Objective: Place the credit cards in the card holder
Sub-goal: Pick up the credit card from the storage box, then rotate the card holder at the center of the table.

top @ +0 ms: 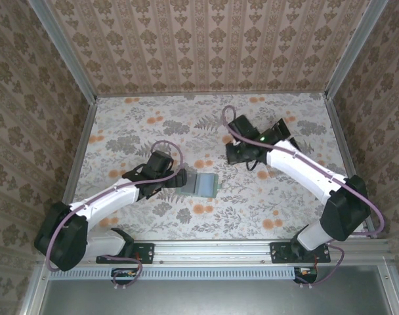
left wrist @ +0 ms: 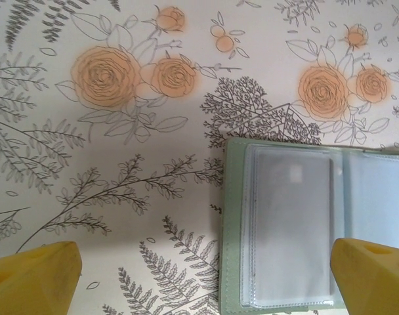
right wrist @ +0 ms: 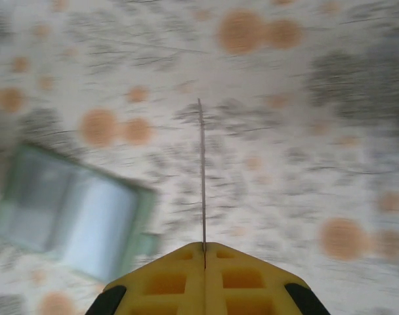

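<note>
The left gripper (left wrist: 206,272) hangs wide open at the edge of the open card holder (left wrist: 298,230). The right gripper (right wrist: 204,248) is clenched on one thin credit card (right wrist: 201,170), seen edge-on above the table (top: 153,125).

My left arm (top: 104,203) and right arm (top: 298,167), both above the silver rail (top: 212,248), are white with black joints, purple cables (top: 163,142) and yellow fingers (left wrist: 35,279).

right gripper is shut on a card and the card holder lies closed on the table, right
No, the card holder lies open, not closed: the left wrist view shows its clear pockets spread flat on the table. The right gripper is indeed shut on a card, seen edge-on.
</note>
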Tool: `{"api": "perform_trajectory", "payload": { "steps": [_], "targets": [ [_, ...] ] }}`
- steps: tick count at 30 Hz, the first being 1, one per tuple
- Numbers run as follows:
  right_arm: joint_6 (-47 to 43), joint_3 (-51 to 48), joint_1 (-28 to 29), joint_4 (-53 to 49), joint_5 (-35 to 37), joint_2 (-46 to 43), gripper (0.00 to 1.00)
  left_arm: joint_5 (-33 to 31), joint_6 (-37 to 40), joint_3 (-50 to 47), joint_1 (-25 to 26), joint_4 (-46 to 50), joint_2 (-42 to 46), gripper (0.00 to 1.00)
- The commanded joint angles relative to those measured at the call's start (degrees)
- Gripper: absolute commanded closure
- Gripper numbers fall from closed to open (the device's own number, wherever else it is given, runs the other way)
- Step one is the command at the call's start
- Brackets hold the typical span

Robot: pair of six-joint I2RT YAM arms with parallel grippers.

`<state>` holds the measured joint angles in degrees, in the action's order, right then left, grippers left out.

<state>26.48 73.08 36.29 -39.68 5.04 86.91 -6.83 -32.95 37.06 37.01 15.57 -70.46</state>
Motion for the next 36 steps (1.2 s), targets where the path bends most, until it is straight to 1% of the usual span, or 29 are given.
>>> {"api": "perform_trajectory", "payload": {
  "steps": [1,3,5,9,11,20,27,32,36],
  "targets": [
    [13.56,-4.85,4.93,14.82,-6.81,0.56,1.00,-2.63,-1.48,-0.13,-0.37,2.78,2.22,0.00],
    [17.71,-6.30,8.33,19.61,-5.53,2.00,1.00,-3.48,-1.50,-0.23,-0.47,3.31,2.77,0.00],
    [20.31,-6.41,11.37,21.52,-2.04,3.79,1.00,-4.05,-1.46,-0.24,-0.62,3.99,3.13,0.00],
    [24.57,-7.62,14.99,24.19,3.41,6.30,1.00,-4.44,-1.59,-0.34,-0.89,4.55,3.57,0.00],
    [26.13,-8.12,15.80,25.24,4.38,7.46,1.00,-4.54,-1.77,-0.47,-0.89,4.68,3.66,0.00],
    [29.22,-11.30,17.32,27.21,6.45,10.34,1.00,-4.51,-1.50,-0.44,-0.90,5.07,3.87,0.00],
    [30.20,-14.31,17.76,28.58,6.21,11.85,1.00,-4.48,-1.48,-0.49,-0.89,5.27,3.83,0.00],
    [29.26,-16.22,17.69,28.58,5.44,11.82,1.00,-4.20,-1.84,-0.58,-0.90,5.83,4.17,0.00],
    [26.30,-16.92,17.19,27.21,4.12,10.99,1.00,-3.82,-2.11,-0.84,-0.83,6.28,5.12,0.00]
  ]
}}
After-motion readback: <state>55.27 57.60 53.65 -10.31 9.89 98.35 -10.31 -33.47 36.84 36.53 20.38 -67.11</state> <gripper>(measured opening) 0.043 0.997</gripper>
